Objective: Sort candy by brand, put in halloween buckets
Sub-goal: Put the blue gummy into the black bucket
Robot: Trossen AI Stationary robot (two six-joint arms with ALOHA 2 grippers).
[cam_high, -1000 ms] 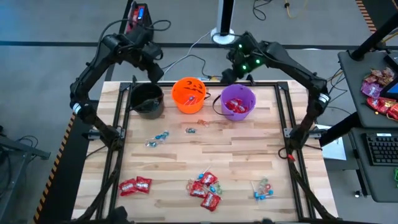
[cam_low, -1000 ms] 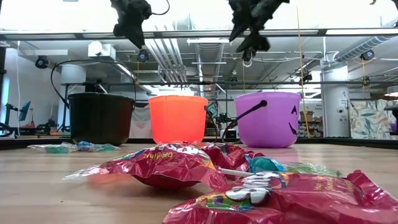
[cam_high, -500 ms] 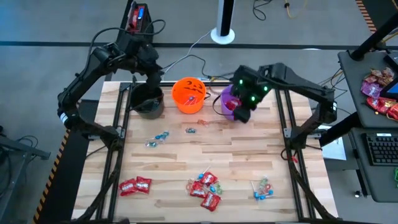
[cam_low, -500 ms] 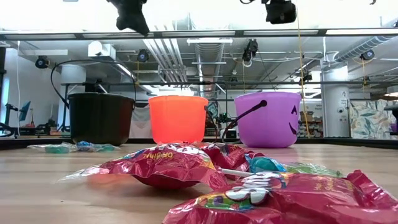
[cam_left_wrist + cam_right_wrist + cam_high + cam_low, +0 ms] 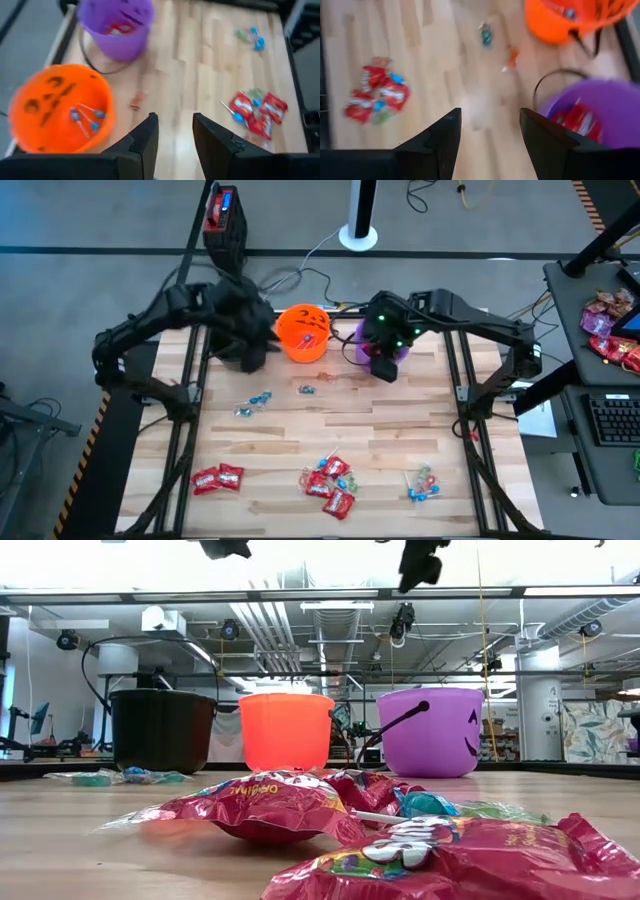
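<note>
Wooden desk [image 5: 380,440] holds scattered candy [image 5: 330,478] along its near half. Black bucket [image 5: 162,730], orange bucket [image 5: 303,332] and purple bucket [image 5: 115,22] line the far edge. Left hand [image 5: 173,131] open, empty, over the black one. Right hand [image 5: 489,131] open, empty, above the purple one's rim.

Black bucket [image 5: 240,345] seemingly hidden under left arm.

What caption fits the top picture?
Both arms hover over the three buckets while candy waits on the table.
</note>
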